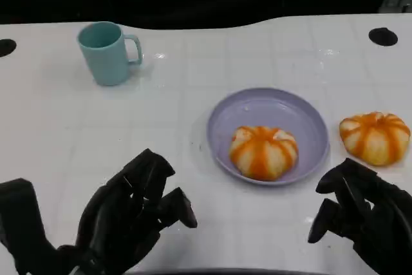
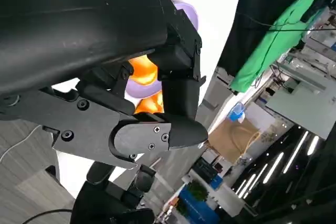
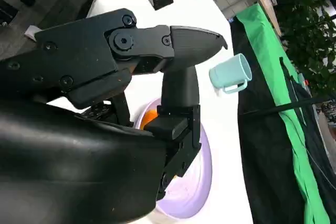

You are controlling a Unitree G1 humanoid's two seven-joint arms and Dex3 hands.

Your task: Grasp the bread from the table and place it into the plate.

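A lilac plate (image 1: 273, 109) sits right of the table's middle, with one orange-and-white striped bread (image 1: 264, 151) lying in its near half. A second striped bread (image 1: 374, 136) rests on the white table just right of the plate. My right hand (image 1: 360, 214) hovers near the front edge, just in front of that second bread, fingers apart and holding nothing. My left hand (image 1: 132, 217) is at the lower left, empty, fingers slightly apart. The left wrist view shows bread (image 2: 142, 72) and plate (image 2: 186, 14) behind my fingers. The right wrist view shows the plate (image 3: 194, 182).
A teal mug (image 1: 106, 53) stands at the back left, also seen as a mug (image 3: 231, 73) in the right wrist view. Two black round holes (image 1: 383, 37) mark the table's far corners. Bare white table (image 1: 129, 127) lies between mug and plate.
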